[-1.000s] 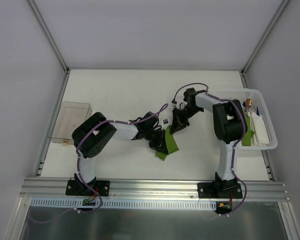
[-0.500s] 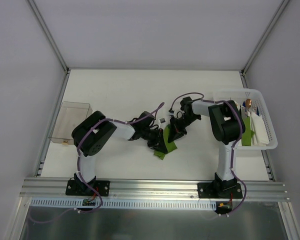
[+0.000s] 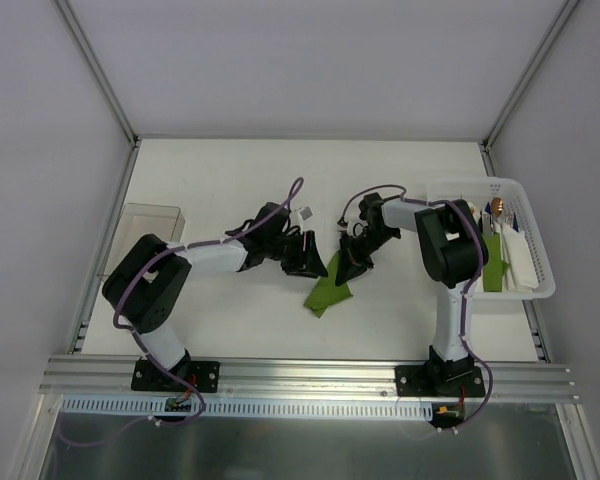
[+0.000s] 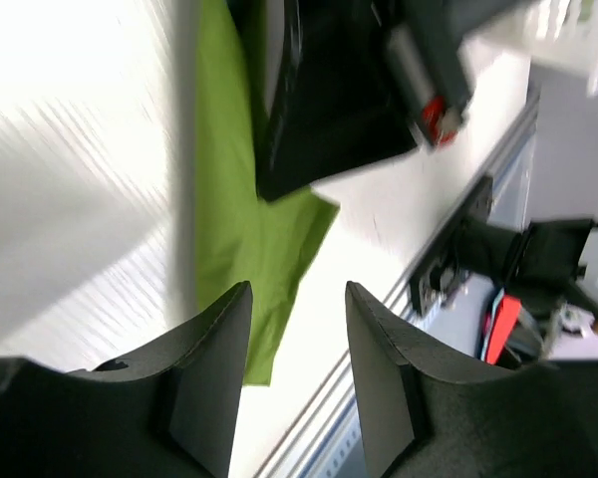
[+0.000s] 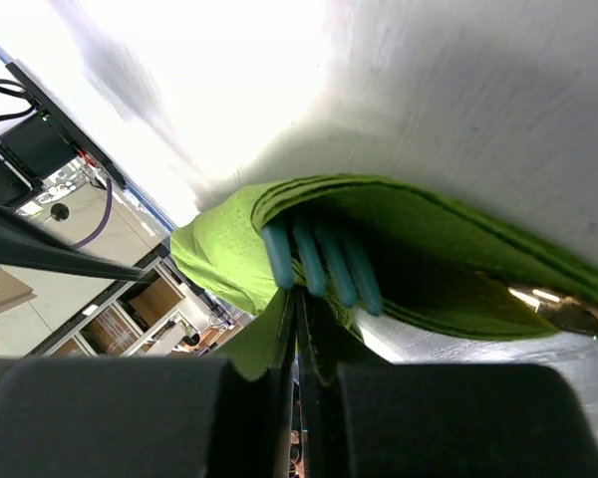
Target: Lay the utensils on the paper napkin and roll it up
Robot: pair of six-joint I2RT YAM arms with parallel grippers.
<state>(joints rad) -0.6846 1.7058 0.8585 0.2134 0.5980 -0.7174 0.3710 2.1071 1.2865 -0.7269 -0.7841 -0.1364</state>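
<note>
Lying folded on the table (image 3: 230, 170), the green napkin (image 3: 327, 293) sits near the middle, between the two arms and a little toward the near edge. Its far right corner is pinched by the right gripper (image 3: 345, 272), whose jaws are pressed together on the paper. The right wrist view shows the fold from the side: layered green edges, with the right gripper (image 5: 297, 299) clamping the lower layers. What look like fork tines (image 5: 319, 261) poke out of the fold, tinted bluish in the shadow, though the view is too close to be sure. A glint of metal (image 5: 568, 311) shows at the right end of the fold.

The left gripper (image 3: 318, 266) hovers just left of the napkin's far end, released and holding nothing. In its own view, the left gripper (image 4: 297, 294) has its dark fingers (image 4: 204, 378) spread, with the napkin (image 4: 234, 229) and bare table beyond the gap. The right gripper (image 4: 329, 100) stands at the napkin's far edge.

At the table's right edge stands a white basket (image 3: 525, 295) holding white paper, more green paper and a brown-orange handle (image 3: 498, 207). A clear box (image 3: 150, 225) sits at the left edge.
</note>
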